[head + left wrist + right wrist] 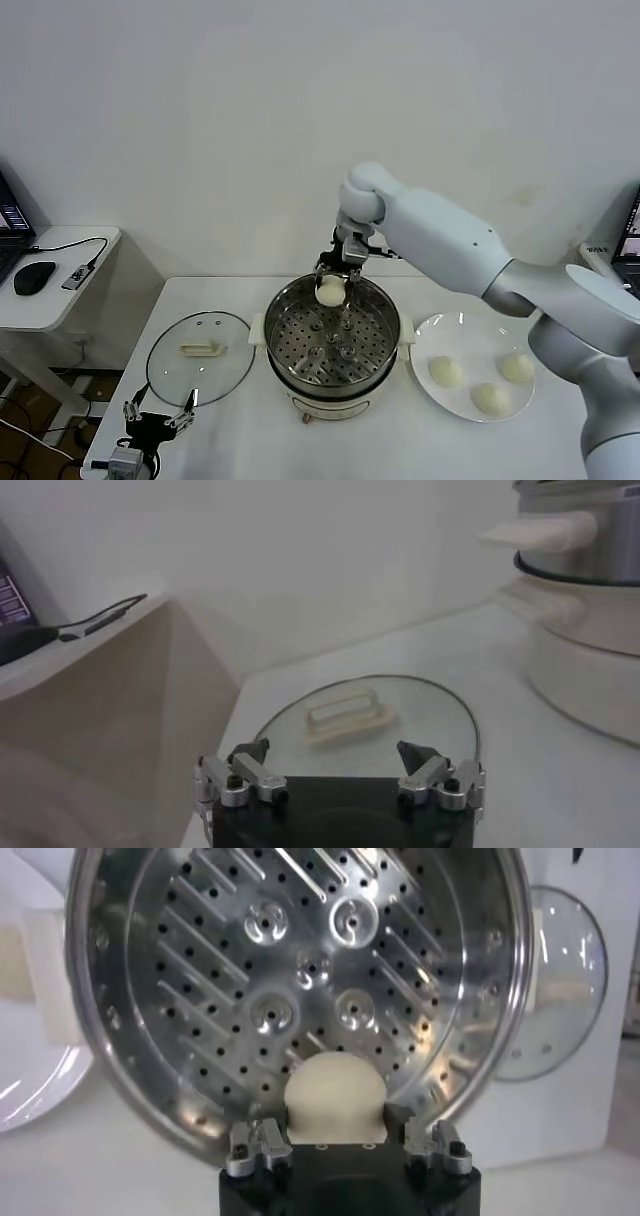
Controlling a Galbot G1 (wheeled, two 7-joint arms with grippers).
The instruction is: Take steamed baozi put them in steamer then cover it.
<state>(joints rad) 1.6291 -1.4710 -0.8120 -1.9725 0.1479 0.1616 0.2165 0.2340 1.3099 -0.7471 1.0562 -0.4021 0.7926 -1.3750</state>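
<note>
Right tool: closed on one steamed baozi, a pale round bun pinched between its fingers, held over the far rim of the steamer; in the right wrist view the same bun sits between the fingers above the perforated steel tray, not resting on it. Steamer: round shiny steel pot with cream side handles and base, standing mid-surface, uncovered, tray holding no buns. White plate: just beside the steamer on the robot's right, carrying three more steamed baozi, set apart from each other. Cover: clear glass lid with metal rim and cream oblong handle, lying flat on the white surface to the steamer's left, close to it. Left tool: fingers spread wide, holding nothing, poised at the near edge of the cover; left wrist view shows its fingertips framing the lid's handle from a short way back.
</note>
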